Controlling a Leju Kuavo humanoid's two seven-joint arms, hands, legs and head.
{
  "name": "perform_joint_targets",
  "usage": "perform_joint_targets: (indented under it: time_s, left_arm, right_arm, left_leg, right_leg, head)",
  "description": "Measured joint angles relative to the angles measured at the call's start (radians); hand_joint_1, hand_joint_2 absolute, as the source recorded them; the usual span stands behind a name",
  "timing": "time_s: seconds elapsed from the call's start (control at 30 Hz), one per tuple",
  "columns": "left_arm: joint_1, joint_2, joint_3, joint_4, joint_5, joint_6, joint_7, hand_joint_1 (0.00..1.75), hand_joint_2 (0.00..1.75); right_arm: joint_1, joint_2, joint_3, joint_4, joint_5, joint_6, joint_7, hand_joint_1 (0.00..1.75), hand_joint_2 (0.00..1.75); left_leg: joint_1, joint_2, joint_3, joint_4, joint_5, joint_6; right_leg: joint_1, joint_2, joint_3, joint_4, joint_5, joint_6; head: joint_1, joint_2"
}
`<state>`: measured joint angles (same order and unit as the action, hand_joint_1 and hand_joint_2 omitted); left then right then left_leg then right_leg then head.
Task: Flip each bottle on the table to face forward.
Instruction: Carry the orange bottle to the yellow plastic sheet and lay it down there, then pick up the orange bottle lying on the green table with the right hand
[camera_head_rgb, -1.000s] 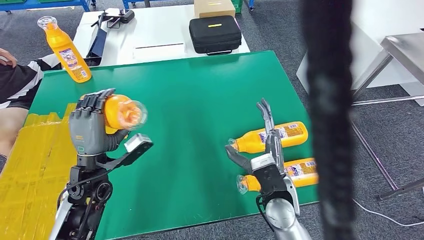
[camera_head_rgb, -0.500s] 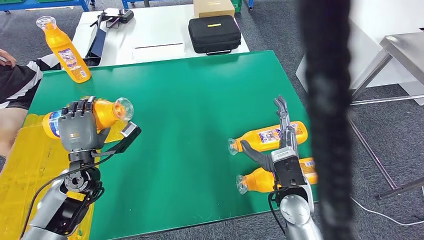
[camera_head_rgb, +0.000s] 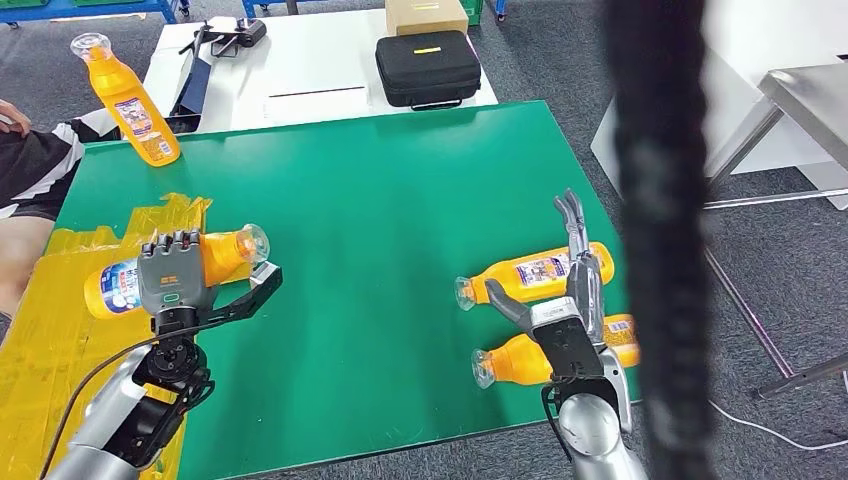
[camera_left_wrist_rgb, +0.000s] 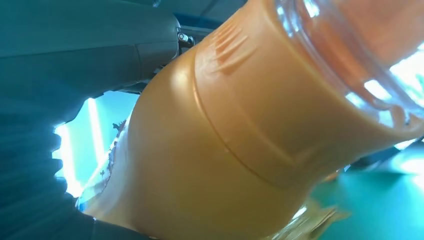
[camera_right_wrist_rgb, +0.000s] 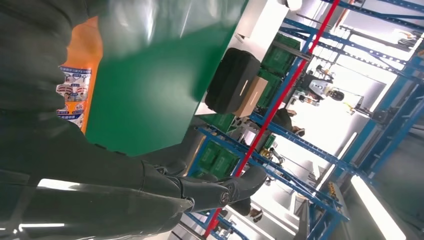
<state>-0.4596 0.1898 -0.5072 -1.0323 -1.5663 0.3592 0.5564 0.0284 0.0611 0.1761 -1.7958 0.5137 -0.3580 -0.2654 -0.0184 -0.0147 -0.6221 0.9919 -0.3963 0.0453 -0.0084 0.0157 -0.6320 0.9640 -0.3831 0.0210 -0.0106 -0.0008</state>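
Note:
My left hand (camera_head_rgb: 172, 282) grips an orange bottle (camera_head_rgb: 226, 247) held sideways over the green table's (camera_head_rgb: 380, 220) left side, clear cap toward the middle; the same bottle (camera_left_wrist_rgb: 240, 130) shows close up in the left wrist view. Two more orange bottles lie on their sides near the table's right edge, one farther (camera_head_rgb: 535, 273) and one nearer (camera_head_rgb: 520, 360). My right hand (camera_head_rgb: 570, 310) hovers open over them, fingers spread and pointing away from me. A slice of orange bottle (camera_right_wrist_rgb: 82, 75) shows beside that hand in the right wrist view. A fourth bottle (camera_head_rgb: 128, 100) stands upright at the far left corner.
Yellow tape patches (camera_head_rgb: 60, 320) cover the table's left edge. A person's striped sleeve (camera_head_rgb: 35, 160) rests at the left. Behind stands a white table (camera_head_rgb: 320, 60) with a black case (camera_head_rgb: 428, 68) and a cardboard box (camera_head_rgb: 427, 15). A dark blurred strap (camera_head_rgb: 655, 240) hangs in front at right.
My left hand has lowered and turned the bottle from cap-toward-me to lying sideways. My right hand has shifted slightly right and away from me above the two lying bottles.

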Motion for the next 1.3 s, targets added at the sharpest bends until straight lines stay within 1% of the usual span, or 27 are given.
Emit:
perform_joint_targets:
  time_s: [0.1, 0.2, 0.23, 0.33, 0.37, 0.47, 0.57, 0.87, 0.93, 1.0, 1.07, 1.1, 1.13, 1.2, 1.23, 1.3]
  left_arm:
    - [0.000, -0.008, 0.018, 0.017, 0.000, -0.066, 0.033, 1.75, 1.75]
    - [0.000, -0.013, 0.031, 0.029, 0.000, -0.097, 0.054, 1.75, 1.75]
    - [0.000, -0.014, 0.033, 0.032, 0.000, -0.099, 0.056, 1.67, 1.75]
    - [0.001, -0.020, 0.046, 0.039, 0.000, -0.098, 0.058, 0.36, 1.75]
    - [0.001, -0.021, 0.051, 0.041, 0.000, -0.096, 0.064, 0.00, 1.75]
    - [0.001, -0.022, 0.057, 0.043, 0.000, -0.080, 0.090, 0.00, 1.75]
    - [0.003, -0.023, 0.066, 0.043, -0.001, -0.058, 0.092, 0.00, 1.75]
    - [0.025, -0.040, 0.119, 0.043, -0.002, -0.017, 0.037, 0.00, 1.75]
    - [0.030, -0.051, 0.140, 0.043, -0.002, -0.005, -0.006, 0.00, 1.75]
    - [0.041, -0.071, 0.179, 0.042, 0.007, 0.016, -0.092, 0.00, 1.75]
    - [0.055, -0.102, 0.235, 0.034, 0.059, 0.041, -0.225, 0.00, 1.75]
    - [0.064, -0.123, 0.266, 0.025, 0.110, 0.050, -0.308, 0.00, 1.75]
    - [0.074, -0.142, 0.296, 0.013, 0.177, 0.053, -0.396, 0.00, 1.75]
    - [0.097, -0.182, 0.348, -0.024, 0.355, 0.030, -0.571, 0.00, 1.75]
    - [0.109, -0.198, 0.368, -0.045, 0.448, 0.008, -0.646, 0.00, 1.75]
    - [0.129, -0.226, 0.398, -0.085, 0.615, -0.048, -0.762, 0.00, 1.75]
  right_arm:
    - [0.000, 0.008, 0.000, 0.000, 0.014, 0.007, 0.008, 0.00, 1.75]
    - [0.000, 0.014, 0.000, 0.000, 0.019, 0.012, 0.012, 0.00, 1.75]
    - [-0.001, 0.015, 0.000, 0.000, 0.020, 0.012, 0.013, 0.00, 1.75]
    - [-0.001, 0.020, 0.000, 0.000, 0.025, 0.013, 0.015, 0.00, 1.75]
    - [-0.001, 0.021, 0.000, 0.000, 0.026, 0.013, 0.016, 0.00, 1.75]
    - [-0.002, 0.023, 0.000, 0.002, 0.027, 0.014, 0.017, 0.00, 1.75]
    - [-0.006, 0.023, 0.000, 0.007, 0.028, 0.014, 0.017, 0.00, 1.75]
    - [-0.025, 0.023, 0.000, 0.029, 0.027, 0.016, 0.017, 0.00, 1.75]
    - [-0.026, 0.023, 0.000, 0.032, 0.026, 0.016, 0.017, 0.00, 1.75]
    - [-0.026, 0.022, 0.000, 0.036, 0.030, 0.013, 0.019, 0.00, 1.75]
    - [-0.026, 0.019, 0.001, 0.040, 0.064, 0.002, 0.026, 0.00, 1.75]
    - [-0.027, 0.015, 0.001, 0.042, 0.104, -0.006, 0.035, 0.00, 1.75]
    - [-0.027, 0.011, 0.001, 0.043, 0.163, -0.013, 0.049, 0.00, 1.75]
    - [-0.028, -0.002, 0.001, 0.047, 0.319, -0.022, 0.090, 0.00, 1.75]
    - [-0.029, -0.011, 0.001, 0.049, 0.394, -0.019, 0.111, 0.00, 1.75]
    - [-0.036, -0.029, 0.001, 0.054, 0.505, 0.008, 0.147, 0.00, 1.75]
  left_leg:
    - [0.000, 0.000, 0.000, 0.000, 0.000, 0.000]
    - [0.000, 0.000, 0.000, 0.000, 0.000, 0.000]
    - [0.000, -0.001, 0.000, 0.000, 0.000, 0.000]
    - [0.000, -0.001, 0.000, 0.000, 0.000, 0.000]
    - [0.000, -0.001, 0.000, 0.000, 0.000, 0.000]
    - [0.000, -0.001, -0.001, 0.000, 0.000, 0.000]
    - [0.000, -0.001, -0.001, 0.000, 0.000, 0.000]
    - [0.000, -0.001, -0.001, 0.000, 0.000, 0.000]
    - [0.000, -0.001, -0.001, 0.000, 0.000, 0.000]
    - [0.000, -0.001, -0.001, 0.000, 0.000, 0.000]
    - [0.000, -0.001, -0.001, 0.000, 0.000, 0.000]
    - [0.000, -0.001, -0.001, 0.000, 0.000, 0.000]
    - [0.000, -0.001, -0.001, 0.000, 0.000, 0.000]
    - [-0.001, -0.001, -0.001, 0.000, 0.000, 0.000]
    - [-0.001, -0.001, -0.001, 0.000, 0.000, 0.000]
    - [-0.001, -0.001, -0.001, 0.000, 0.000, 0.000]
  right_leg:
    - [0.000, 0.000, 0.000, 0.000, 0.000, 0.000]
    - [0.000, 0.000, 0.000, 0.000, 0.000, 0.000]
    - [0.000, 0.000, 0.000, 0.000, 0.000, 0.000]
    - [0.000, 0.000, 0.000, 0.000, 0.000, 0.000]
    - [0.000, 0.000, 0.000, 0.000, 0.000, 0.000]
    - [0.000, 0.000, 0.000, 0.000, 0.000, 0.000]
    - [0.000, 0.000, 0.000, 0.000, 0.000, 0.000]
    - [0.000, 0.000, 0.000, 0.000, 0.000, 0.000]
    - [0.000, 0.000, 0.000, 0.000, 0.000, 0.000]
    - [0.000, 0.000, 0.000, 0.000, 0.000, 0.000]
    - [0.000, 0.000, 0.000, 0.000, 0.000, 0.000]
    - [0.000, -0.001, 0.000, 0.000, 0.000, 0.000]
    - [0.000, 0.000, 0.000, 0.000, 0.000, 0.000]
    - [-0.001, 0.000, 0.000, 0.000, 0.000, 0.000]
    - [-0.001, 0.000, 0.000, 0.000, 0.000, 0.000]
    - [-0.002, 0.000, 0.000, 0.000, 0.000, 0.000]
  head:
    - [0.000, 0.000]
    - [0.000, 0.000]
    - [0.000, 0.000]
    - [0.000, 0.000]
    - [0.000, 0.000]
    - [0.000, 0.000]
    - [0.000, 0.000]
    - [0.000, 0.000]
    - [0.000, 0.000]
    - [0.000, 0.000]
    - [0.000, 0.000]
    - [0.000, 0.000]
    - [0.000, 0.000]
    - [0.000, 0.000]
    - [0.000, 0.000]
    - [0.000, 0.000]
